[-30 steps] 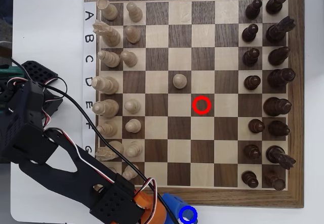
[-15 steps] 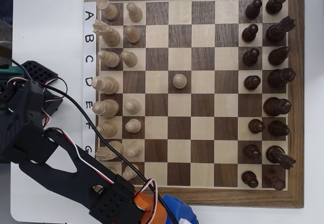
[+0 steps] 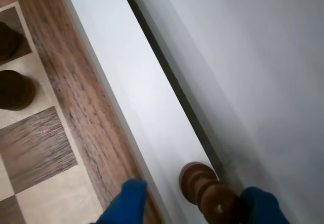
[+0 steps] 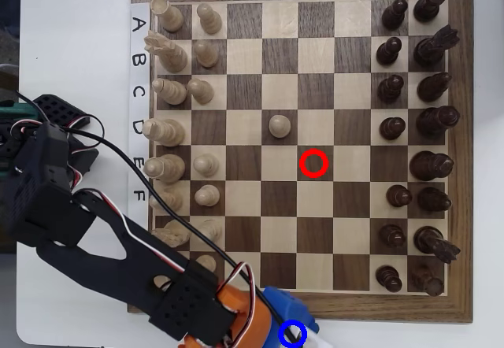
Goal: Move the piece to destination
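Note:
In the wrist view the piece [image 3: 205,191], a small dark brown pawn with a round head, stands on the white surface just off the board's wooden border. My gripper [image 3: 195,206] is open around it. The right blue fingertip [image 3: 263,206] is close against the pawn, and a clear gap separates it from the left one [image 3: 126,203]. In the overhead view the gripper [image 4: 287,316] hangs over the bottom edge of the board, right at the destination [image 4: 283,335], a small blue ring. There the blue jaw hides the pawn.
The chessboard [image 4: 315,301] holds cream pieces along its left columns and dark ones on the right. One cream pawn [image 4: 278,125] stands mid-board, with a red ring [image 4: 304,163] nearby. My black arm [image 4: 94,238] crosses the lower left corner. Two dark pieces [image 3: 12,89] stand near the board's edge.
In the overhead view the arm and gripper have shifted slightly up and to the right. The gripper's blue jaw now covers the blue ring's spot more fully.

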`<state>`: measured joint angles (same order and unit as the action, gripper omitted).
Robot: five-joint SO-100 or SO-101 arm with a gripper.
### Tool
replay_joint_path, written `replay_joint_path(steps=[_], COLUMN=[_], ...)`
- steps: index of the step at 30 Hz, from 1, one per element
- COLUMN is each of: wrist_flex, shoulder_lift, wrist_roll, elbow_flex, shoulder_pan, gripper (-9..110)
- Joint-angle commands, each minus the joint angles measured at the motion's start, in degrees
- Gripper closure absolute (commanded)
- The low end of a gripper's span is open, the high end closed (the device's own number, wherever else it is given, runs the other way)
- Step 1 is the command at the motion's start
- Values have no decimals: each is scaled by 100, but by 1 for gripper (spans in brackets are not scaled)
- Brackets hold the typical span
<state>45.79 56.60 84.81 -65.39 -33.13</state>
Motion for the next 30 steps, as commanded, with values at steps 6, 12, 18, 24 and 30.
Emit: replay_joint_path(steps=[6,12,18,24,30], wrist_flex=[26,-35,272,782,1397], shoulder_lift=[3349,4597,6126,7611,8692], wrist_roll=[-202,-712,-1468,-2443,-3560], elbow_flex=[272,-773,-1907,-2777,-3463], shoulder_pan=[352,308,26,-519,-1389], gripper=[76,76,80,83,85])
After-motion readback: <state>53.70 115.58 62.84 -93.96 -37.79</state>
